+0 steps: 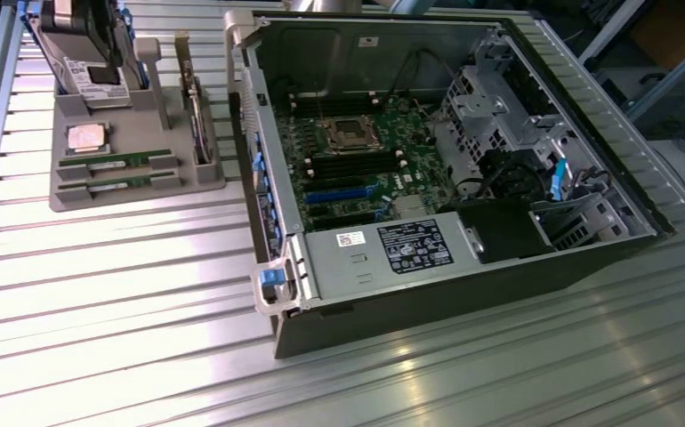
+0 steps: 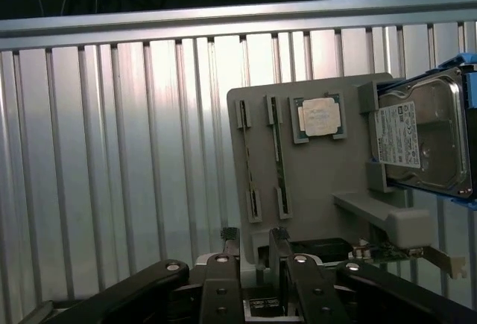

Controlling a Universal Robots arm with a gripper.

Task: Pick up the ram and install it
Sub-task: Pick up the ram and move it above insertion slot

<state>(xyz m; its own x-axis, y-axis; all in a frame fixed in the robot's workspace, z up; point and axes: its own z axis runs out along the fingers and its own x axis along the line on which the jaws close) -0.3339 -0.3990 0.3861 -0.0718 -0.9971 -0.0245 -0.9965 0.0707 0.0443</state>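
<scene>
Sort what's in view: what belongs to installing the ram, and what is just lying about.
Job in hand:
ram, slotted in the gray holder
computer case, open, motherboard exposed
end effector, open, close to the holder

Lying about, on the same holder:
processor chip
hard drive
expansion card

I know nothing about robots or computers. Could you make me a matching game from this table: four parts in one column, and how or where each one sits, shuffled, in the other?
Things:
1. processor chip
2. hard drive
3. ram sticks
4. motherboard

Places and states:
A. inside the open computer case
B. standing on edge in the gray holder
C. long and green, standing on edge in the holder's slots
D. square and silver, lying flat on the holder

Pairs: 1-D, 2-B, 3-C, 4-A
</scene>
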